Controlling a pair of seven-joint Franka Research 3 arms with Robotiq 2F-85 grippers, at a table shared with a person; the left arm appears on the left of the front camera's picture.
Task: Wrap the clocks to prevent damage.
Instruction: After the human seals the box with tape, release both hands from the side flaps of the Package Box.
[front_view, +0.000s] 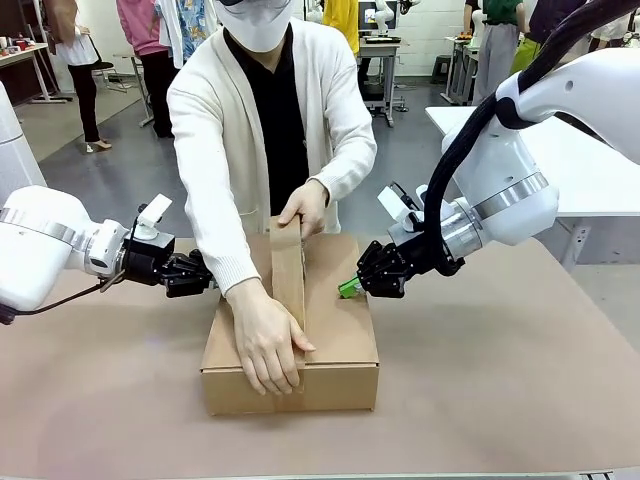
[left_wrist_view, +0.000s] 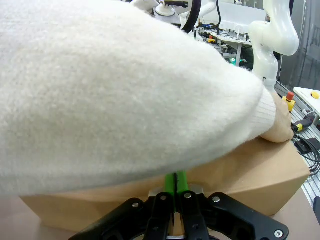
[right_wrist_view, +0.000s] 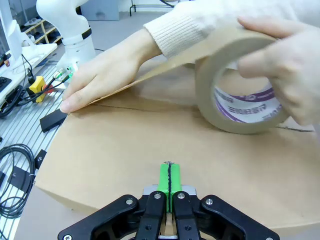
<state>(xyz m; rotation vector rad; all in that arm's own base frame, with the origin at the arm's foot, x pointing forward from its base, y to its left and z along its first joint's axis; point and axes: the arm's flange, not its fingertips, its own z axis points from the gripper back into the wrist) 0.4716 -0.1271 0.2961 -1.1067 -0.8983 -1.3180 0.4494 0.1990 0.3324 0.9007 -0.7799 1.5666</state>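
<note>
Item: cardboard box (front_view: 335, 330), flaps closed, contents hidden, standing mid-table (front_view: 500, 400). A brown tape strip (front_view: 288, 270) runs over the box's top from its far edge to its near edge. The person's near hand (front_view: 265, 345) presses the strip down over the box's near edge. The far hand (front_view: 305, 207) grips the tape roll (right_wrist_view: 212, 95) above the box's far edge. Left gripper (front_view: 203, 275): at the box's left side, its tips hidden behind the white sleeve (front_view: 225, 230) in the front view. Its own wrist view shows the green pads (left_wrist_view: 181, 181) pressed together on nothing, facing the box's side wall. Right gripper (front_view: 349, 288): tips over the box's top near its right edge, pads likewise together, nothing between. The right wrist view adds purple print inside the roll's core.
</note>
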